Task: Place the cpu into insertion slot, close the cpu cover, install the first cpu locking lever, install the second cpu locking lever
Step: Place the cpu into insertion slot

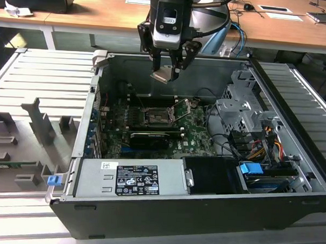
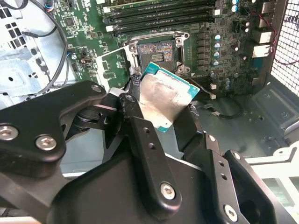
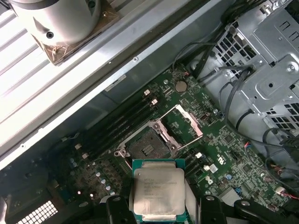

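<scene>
End effector clamped on the cpu, we are hovering above the insertion slot, its cpu cover standing open.

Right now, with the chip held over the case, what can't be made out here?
The insertion slot: contacts too small in the exterior view.
The cpu: one edge hidden behind links of the gripper in the second wrist view.
The gripper's hold on the cpu: cut off by the picture edge in the first wrist view.
</scene>
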`<state>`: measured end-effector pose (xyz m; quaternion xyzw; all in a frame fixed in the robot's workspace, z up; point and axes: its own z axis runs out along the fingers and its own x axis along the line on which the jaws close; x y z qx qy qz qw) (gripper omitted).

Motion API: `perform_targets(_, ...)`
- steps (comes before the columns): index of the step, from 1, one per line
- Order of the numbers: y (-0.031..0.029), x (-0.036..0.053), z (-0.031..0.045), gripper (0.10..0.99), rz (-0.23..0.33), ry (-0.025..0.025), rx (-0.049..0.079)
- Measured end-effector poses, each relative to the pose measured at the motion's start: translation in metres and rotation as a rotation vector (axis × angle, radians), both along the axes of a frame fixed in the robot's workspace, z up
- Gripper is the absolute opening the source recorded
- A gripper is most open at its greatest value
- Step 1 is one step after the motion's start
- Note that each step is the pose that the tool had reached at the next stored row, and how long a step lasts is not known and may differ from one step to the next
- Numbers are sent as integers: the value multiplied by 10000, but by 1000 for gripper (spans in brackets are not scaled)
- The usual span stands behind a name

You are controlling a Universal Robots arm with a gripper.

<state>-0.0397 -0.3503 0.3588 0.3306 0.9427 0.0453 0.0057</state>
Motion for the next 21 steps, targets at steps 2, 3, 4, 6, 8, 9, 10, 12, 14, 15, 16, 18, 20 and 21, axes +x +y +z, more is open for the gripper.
perform_targets(2, 0, 0, -1, 529, -65, 0, 0)
perform_targets(3, 0, 0, -1, 529, -96, 0, 0)
perform_targets(4, 0, 0, -2, 529, -167, 0, 1)
perform_targets(6, 0, 0, -3, 529, -296, 0, 0)
perform_targets(8, 0, 0, -8, 529, -394, -1, 2)
perform_targets(9, 1, 0, -12, 529, -427, 0, 0)
perform_targets(10, 0, 0, -14, 529, -440, 0, 0)
perform_targets(12, 0, 0, -27, 529, -464, 0, 1)
perform_targets(14, 0, 0, -37, 529, -466, 0, -4)
perform_targets(15, 0, 0, -48, 529, -466, 0, -5)
perform_targets(16, 0, 0, -56, 529, -468, 0, -6)
perform_targets(18, 0, 0, -57, 529, -514, 1, -9)
perform_targets(20, 0, 0, -62, 529, -680, 0, -7)
perform_targets(21, 0, 0, -63, 529, -826, 0, -7)
